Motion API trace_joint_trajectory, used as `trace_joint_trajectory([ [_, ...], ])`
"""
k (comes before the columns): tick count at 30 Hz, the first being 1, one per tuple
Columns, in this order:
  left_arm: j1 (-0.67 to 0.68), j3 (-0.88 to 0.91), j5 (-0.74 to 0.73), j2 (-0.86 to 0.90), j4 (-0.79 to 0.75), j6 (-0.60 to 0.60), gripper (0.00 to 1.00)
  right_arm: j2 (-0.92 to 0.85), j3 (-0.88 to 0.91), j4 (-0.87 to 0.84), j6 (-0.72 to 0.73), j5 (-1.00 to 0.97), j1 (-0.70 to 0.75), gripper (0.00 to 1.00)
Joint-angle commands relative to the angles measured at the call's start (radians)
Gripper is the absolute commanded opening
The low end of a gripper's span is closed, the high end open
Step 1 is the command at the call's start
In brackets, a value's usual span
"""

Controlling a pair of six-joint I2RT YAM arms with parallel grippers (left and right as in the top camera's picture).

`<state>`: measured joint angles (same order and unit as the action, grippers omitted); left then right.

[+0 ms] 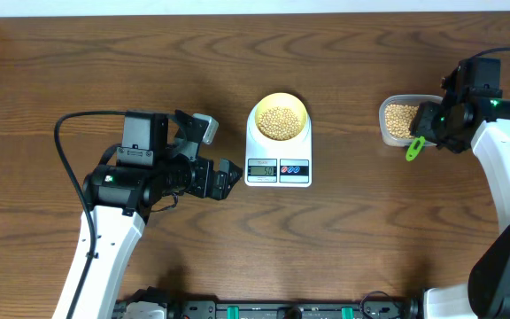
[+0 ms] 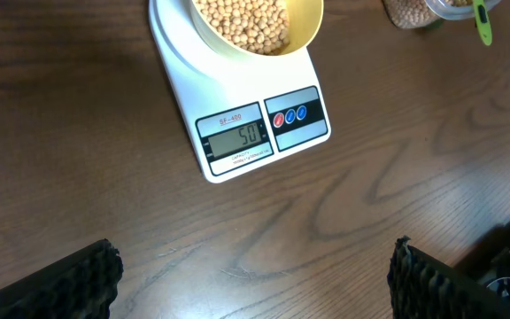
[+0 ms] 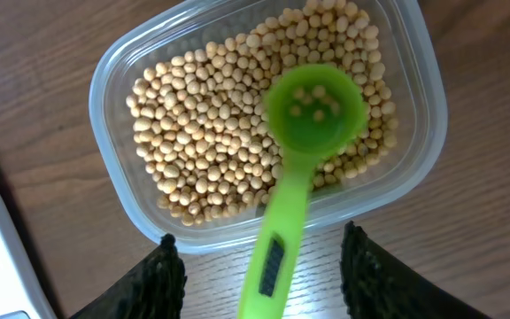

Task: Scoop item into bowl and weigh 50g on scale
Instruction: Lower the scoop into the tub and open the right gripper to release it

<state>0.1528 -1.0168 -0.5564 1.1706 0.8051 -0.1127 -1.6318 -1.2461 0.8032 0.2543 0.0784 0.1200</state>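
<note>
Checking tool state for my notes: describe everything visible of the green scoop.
The green scoop looks like glossy lime plastic: a round cupped head and a flat straight handle with a dark slot-like mark. Cup upward, it rests on the beans in the clear tub, a few beans inside it. The handle crosses the tub's near rim and runs out between the fingers of the right pincer, which stand apart on either side, not touching it.

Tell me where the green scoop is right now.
The green scoop lies on the beans in the clear tub, handle over its rim, between the fingers of the open right end effector; overhead, right of the scale.
</note>
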Motion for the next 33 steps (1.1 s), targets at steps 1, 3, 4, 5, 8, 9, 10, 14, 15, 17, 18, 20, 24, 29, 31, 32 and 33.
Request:
trace_joint_trajectory([
  [1, 0.002, -0.002, -0.016, 0.000, 0.002, -0.018, 0.98, -0.010, -0.001, 0.001, -0.005, 0.002, -0.006, 0.64],
  [3, 0.002, -0.002, -0.016, 0.000, 0.002, -0.018, 0.98, -0.010, -0.001, 0.001, -0.005, 0.002, -0.006, 0.70],
  [4, 0.002, -0.002, -0.016, 0.000, 0.002, -0.018, 0.98, -0.010, -0.001, 0.001, -0.004, 0.002, -0.006, 0.72],
  [5, 0.002, -0.002, -0.016, 0.000, 0.002, -0.018, 0.98, -0.010, -0.002, 0.001, -0.005, 0.002, -0.005, 0.73],
  [8, 0.002, -0.002, -0.016, 0.000, 0.002, -0.018, 0.98, 0.001, -0.003, 0.001, -0.004, 0.003, -0.006, 0.76],
  [9, 0.002, -0.002, -0.016, 0.000, 0.002, -0.018, 0.98, 0.009, -0.003, 0.000, -0.004, 0.003, -0.005, 0.78],
  [10, 0.002, -0.002, -0.016, 0.000, 0.002, -0.018, 0.98, 0.019, -0.004, 0.000, -0.004, 0.003, -0.005, 0.80],
  [14, 0.002, -0.002, -0.016, 0.000, 0.002, -0.018, 0.98, 0.087, -0.004, 0.000, -0.004, 0.003, -0.002, 0.96],
  [15, 0.002, -0.002, -0.016, 0.000, 0.002, -0.018, 0.98, 0.108, -0.004, 0.000, -0.004, 0.003, -0.002, 0.98],
  [17, 0.002, -0.002, -0.016, 0.000, 0.002, -0.018, 0.98, 0.159, -0.004, -0.002, -0.005, 0.002, -0.002, 0.99],
  [18, 0.002, -0.002, -0.016, 0.000, 0.002, -0.018, 0.98, 0.184, -0.004, -0.005, -0.005, 0.002, -0.002, 0.99],
  [20, 0.002, -0.002, -0.016, 0.000, 0.002, -0.018, 0.98, 0.239, -0.004, -0.008, -0.005, 0.002, -0.002, 0.99],
  [24, 0.002, -0.002, -0.016, 0.000, 0.002, -0.018, 0.98, 0.332, -0.004, -0.011, -0.005, -0.023, -0.002, 0.99],
  [29, 0.002, -0.002, -0.016, 0.000, 0.002, -0.018, 0.98, 0.417, -0.004, -0.005, -0.005, -0.027, -0.002, 0.99],
  [31, 0.002, -0.002, -0.016, 0.000, 0.002, -0.018, 0.98, 0.440, -0.004, 0.010, -0.004, -0.026, -0.002, 0.99],
  [32, 0.002, -0.002, -0.016, 0.000, 0.002, -0.018, 0.98, 0.448, -0.004, 0.019, -0.004, -0.019, -0.002, 0.99],
  [33, 0.002, -0.002, -0.016, 0.000, 0.002, -0.018, 0.98, 0.455, -0.004, 0.027, -0.002, -0.009, -0.002, 0.99],
])
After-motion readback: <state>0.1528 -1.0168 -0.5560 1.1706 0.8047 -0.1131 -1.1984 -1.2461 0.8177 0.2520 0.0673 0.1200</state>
